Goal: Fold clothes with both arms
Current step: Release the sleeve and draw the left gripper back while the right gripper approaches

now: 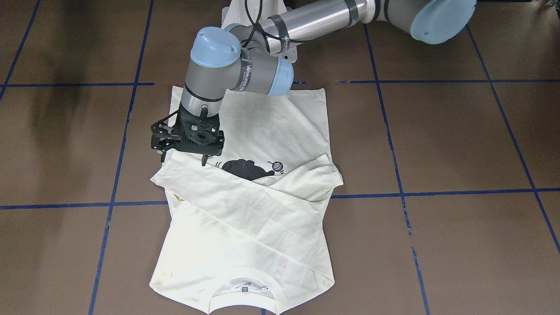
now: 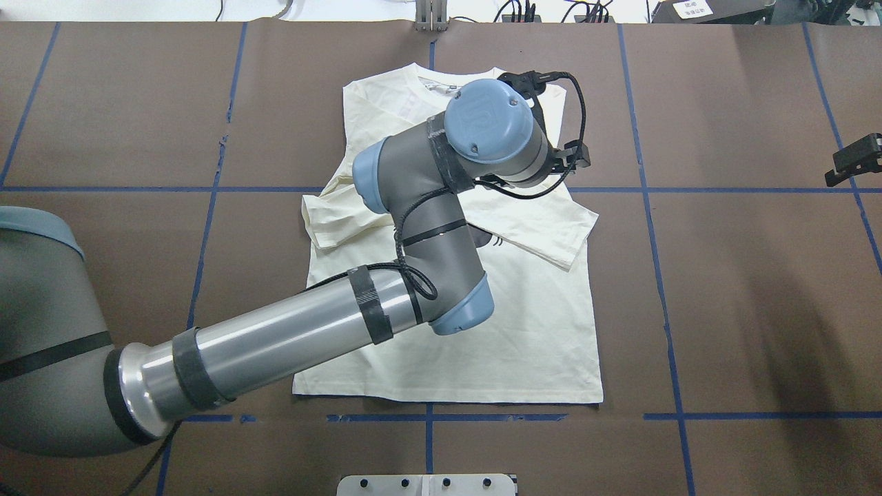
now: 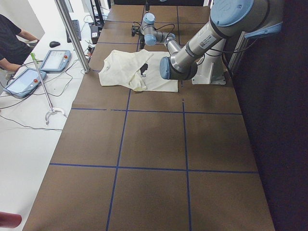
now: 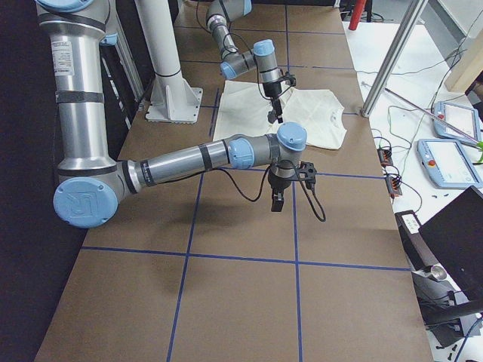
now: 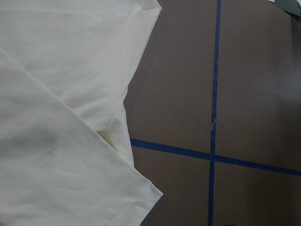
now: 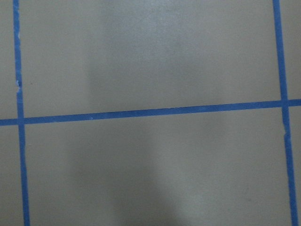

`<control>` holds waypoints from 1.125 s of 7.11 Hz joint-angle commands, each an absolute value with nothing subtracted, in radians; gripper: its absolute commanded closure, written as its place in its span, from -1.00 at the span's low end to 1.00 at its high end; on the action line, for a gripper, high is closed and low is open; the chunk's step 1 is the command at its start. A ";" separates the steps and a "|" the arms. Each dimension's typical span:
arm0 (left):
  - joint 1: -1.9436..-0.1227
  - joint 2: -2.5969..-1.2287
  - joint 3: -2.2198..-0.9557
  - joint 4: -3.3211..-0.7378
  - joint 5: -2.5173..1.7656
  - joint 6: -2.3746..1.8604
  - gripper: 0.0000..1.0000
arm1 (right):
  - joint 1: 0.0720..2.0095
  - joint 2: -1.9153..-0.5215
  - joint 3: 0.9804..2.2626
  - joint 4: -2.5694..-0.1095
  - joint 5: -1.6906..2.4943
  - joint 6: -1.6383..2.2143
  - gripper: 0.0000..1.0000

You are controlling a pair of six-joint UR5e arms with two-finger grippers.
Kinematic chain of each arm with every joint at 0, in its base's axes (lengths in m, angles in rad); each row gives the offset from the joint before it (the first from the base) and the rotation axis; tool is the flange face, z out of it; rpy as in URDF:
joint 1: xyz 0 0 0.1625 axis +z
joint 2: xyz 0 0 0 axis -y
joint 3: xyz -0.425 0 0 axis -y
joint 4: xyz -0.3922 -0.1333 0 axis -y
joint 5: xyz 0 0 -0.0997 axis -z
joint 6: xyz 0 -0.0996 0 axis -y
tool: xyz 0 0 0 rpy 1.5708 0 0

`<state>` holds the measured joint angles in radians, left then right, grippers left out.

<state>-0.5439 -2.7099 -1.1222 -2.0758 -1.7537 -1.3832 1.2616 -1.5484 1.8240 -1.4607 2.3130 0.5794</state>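
Observation:
The cream-white shirt lies flat, print side up, collar toward the operators' side. Both long sleeves are folded across the chest and cover part of the black cat print. My left arm reaches across the shirt. Its gripper hangs just above the cuff of the folded sleeve, jaws apart and holding nothing. The left wrist view shows the sleeve beside bare table. My right gripper hovers over bare table to the shirt's side, and it is open. The right wrist view shows only table.
Blue tape lines grid the brown table. The white pedestal base stands at the robot's edge. A metal pole, tablets and a person are beyond the operators' side.

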 commanded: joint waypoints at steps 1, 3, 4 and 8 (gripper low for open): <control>-0.592 -2.560 -1.344 -1.889 -1.769 -1.242 -1.00 | 1.151 -1.568 1.839 -1.294 2.300 0.838 -1.00; -0.604 -2.347 -1.649 -1.699 -1.769 -1.075 -1.00 | 1.062 -1.610 1.937 -1.287 2.267 0.966 -1.00; -0.607 -2.250 -1.757 -1.650 -1.773 -1.031 -0.99 | 0.993 -1.614 1.974 -1.287 2.237 1.054 -1.00; -0.621 -2.083 -1.933 -1.585 -1.832 -0.968 -0.99 | 0.590 -1.608 2.034 -1.172 1.939 1.456 -1.00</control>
